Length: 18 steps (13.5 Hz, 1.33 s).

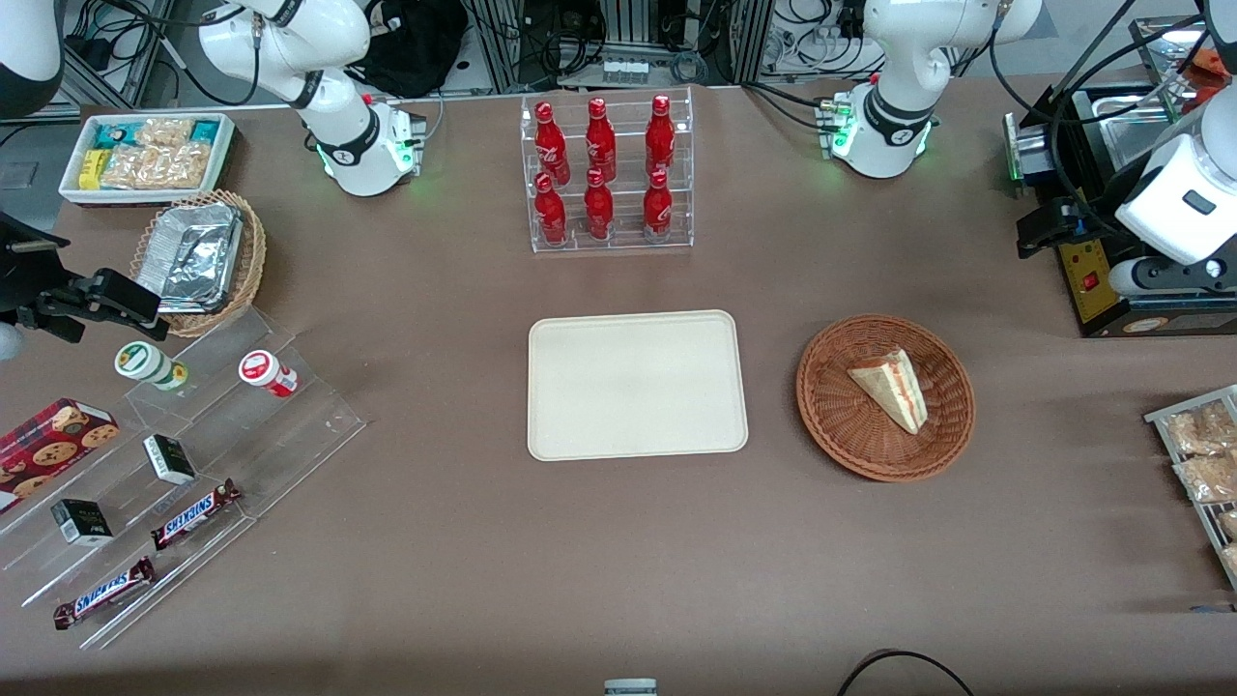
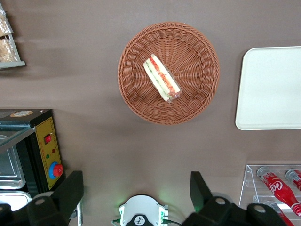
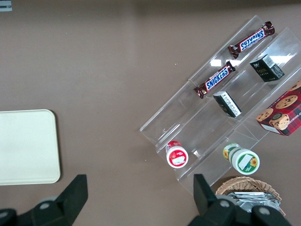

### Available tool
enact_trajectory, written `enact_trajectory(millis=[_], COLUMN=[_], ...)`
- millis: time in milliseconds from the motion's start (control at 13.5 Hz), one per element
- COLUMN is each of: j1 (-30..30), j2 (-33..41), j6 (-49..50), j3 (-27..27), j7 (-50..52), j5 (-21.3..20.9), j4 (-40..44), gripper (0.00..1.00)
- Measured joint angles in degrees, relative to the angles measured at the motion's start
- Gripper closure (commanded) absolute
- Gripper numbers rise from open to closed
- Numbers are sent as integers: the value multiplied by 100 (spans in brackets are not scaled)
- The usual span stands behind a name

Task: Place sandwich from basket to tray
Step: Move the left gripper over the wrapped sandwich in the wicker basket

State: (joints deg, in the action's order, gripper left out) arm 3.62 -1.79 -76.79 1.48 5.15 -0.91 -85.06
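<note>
The sandwich [image 1: 891,387] [image 2: 161,77], a pale bread wedge with a red and green filling stripe, lies in the round reddish-brown basket [image 1: 821,406] [image 2: 136,99]. Beside the basket, toward the parked arm's end, the cream tray [image 1: 638,385] [image 2: 270,89] lies with nothing on it. My gripper [image 1: 1049,227] [image 2: 136,193] hangs high over the table's working-arm end, farther from the front camera than the basket and well apart from it. It is open, its black fingers [image 2: 70,193] spread wide with nothing between them.
A clear rack of red bottles [image 1: 606,174] [image 2: 275,188] stands farther from the camera than the tray. A black machine with a yellow panel [image 1: 1111,280] [image 2: 42,150] sits under my gripper. A rack of snack packets [image 1: 1203,464] and a stepped acrylic shelf [image 1: 145,464] flank the table ends.
</note>
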Motion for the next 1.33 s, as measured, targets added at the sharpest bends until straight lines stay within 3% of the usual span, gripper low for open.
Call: enact_trajectory(millis=[667, 1333], j1=[1, 8], j2=[-398, -493], j6=[-160, -2484], j3=[13, 61], j7=[-22, -2], j5=[9, 10], j4=[-295, -2074], gripper=[0, 0])
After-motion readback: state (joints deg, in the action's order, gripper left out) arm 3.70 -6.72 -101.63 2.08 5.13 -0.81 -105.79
